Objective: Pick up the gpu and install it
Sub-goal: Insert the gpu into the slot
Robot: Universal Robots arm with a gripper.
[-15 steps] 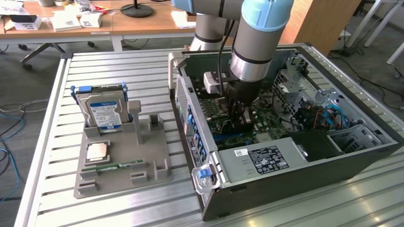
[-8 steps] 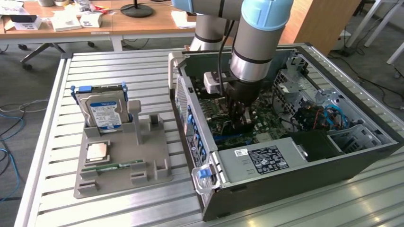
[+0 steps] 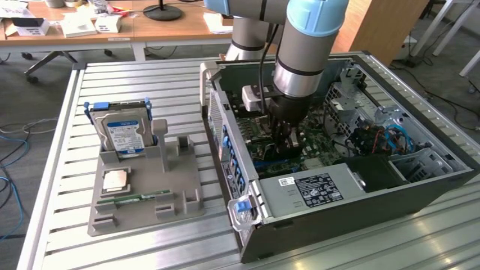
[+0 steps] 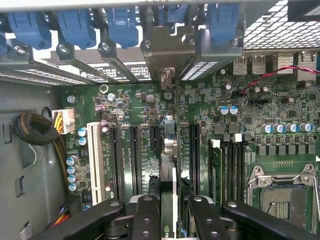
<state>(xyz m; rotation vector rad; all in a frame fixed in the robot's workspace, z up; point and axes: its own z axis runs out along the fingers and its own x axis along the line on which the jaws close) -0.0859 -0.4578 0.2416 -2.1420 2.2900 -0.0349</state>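
Fingers (image 4: 145,220) were closed down to a narrow gap on the gpu (image 4: 168,150), gripping the card edge-on from both sides. In the wrist view the gripper (image 4: 167,212) sat at the bottom centre of the frame, black finger links angled in from either side, with the thin card running up the middle of the frame between them. Card stood upright over the motherboard (image 4: 250,125), lined up along the black expansion slots (image 4: 134,160), its silvery bracket (image 4: 167,55) up at the rear slot openings under the blue retention clips (image 4: 75,27). Could not tell whether the card edge was fully seated in the slot or just above it.

Exterior view: arm (image 3: 307,50) reached straight down into the open PC case (image 3: 360,191), centre of the frame, gripper (image 3: 285,147) low over the board, just above the power supply (image 3: 311,188) at lower centre. Case lay on its side on the slatted metal counter (image 3: 135,84).

Grey parts holder (image 3: 146,188) sat left of centre, well apart from the case. It carried the blue-labelled hard drive (image 3: 123,132) standing upright at its back, a CPU (image 3: 114,180) lying flat in the middle, and the green RAM stick (image 3: 134,198) lying flat near the front. Empty CPU socket (image 4: 282,197) showed at lower right of the wrist view.
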